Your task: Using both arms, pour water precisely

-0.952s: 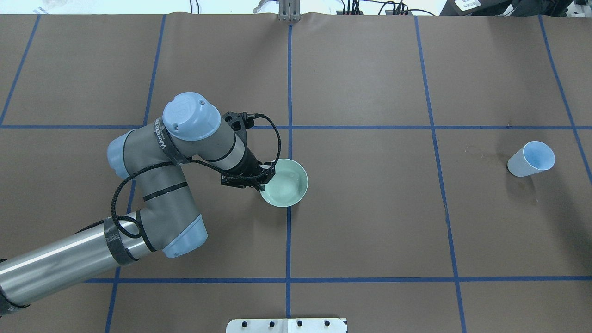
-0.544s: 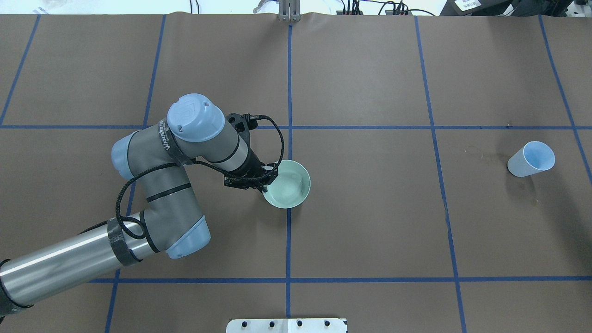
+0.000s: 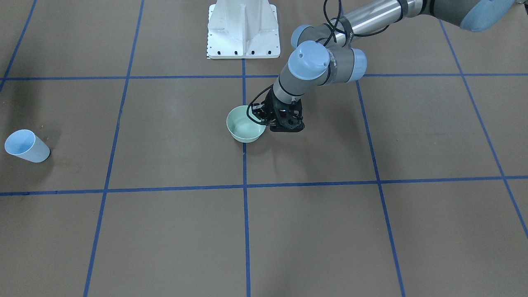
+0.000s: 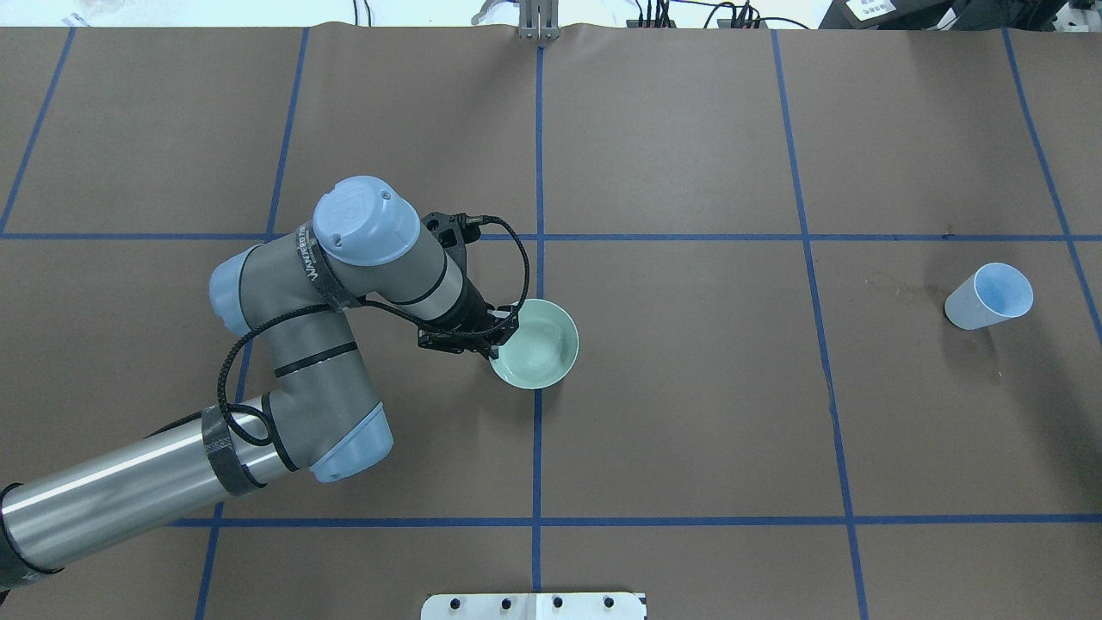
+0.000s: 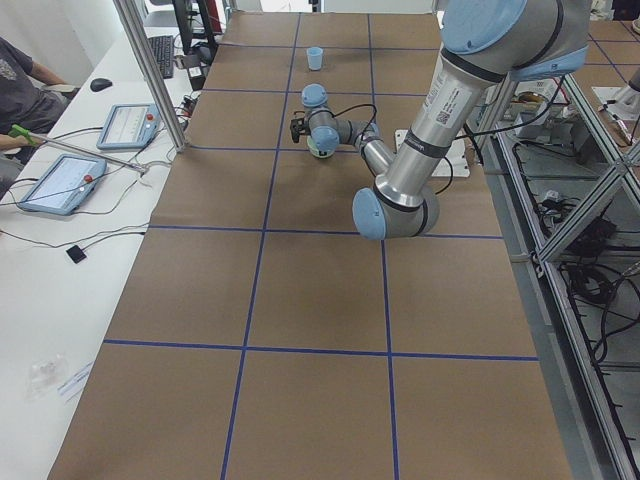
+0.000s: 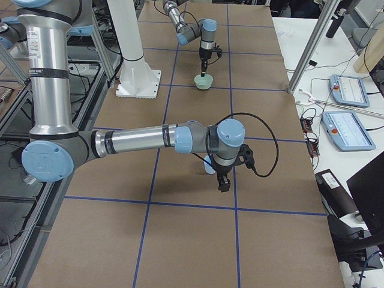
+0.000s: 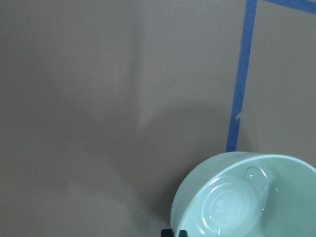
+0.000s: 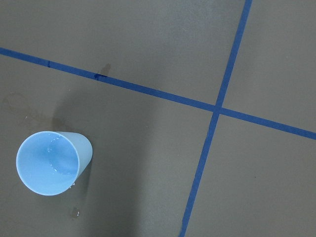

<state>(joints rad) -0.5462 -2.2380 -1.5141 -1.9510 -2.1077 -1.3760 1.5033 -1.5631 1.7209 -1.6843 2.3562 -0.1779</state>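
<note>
From across the worktop (image 3: 330,231), which is brown paper with blue tape lines, my left claw (image 3: 259,116) is pinching the rim of the round pale green bowl (image 3: 243,131). I hold it by the edge so I can tip it when it is time to pour. The small light blue plastic cup (image 3: 25,146) stands far off on my right side.

From above, the bowl is near the middle, over a blue line, well apart from the cup. I think they must come closer before any pouring.

From my left end, my left arm stretches out long to reach the bowl.

From my right end, my right claw (image 6: 223,182) hangs near the cup. It is wide open.

My left wrist camera shows the water (image 7: 229,207) as shiny ripples in the bottom of the bowl.

My right wrist camera looks down into the upright cup, which has a few wet glints inside.
</note>
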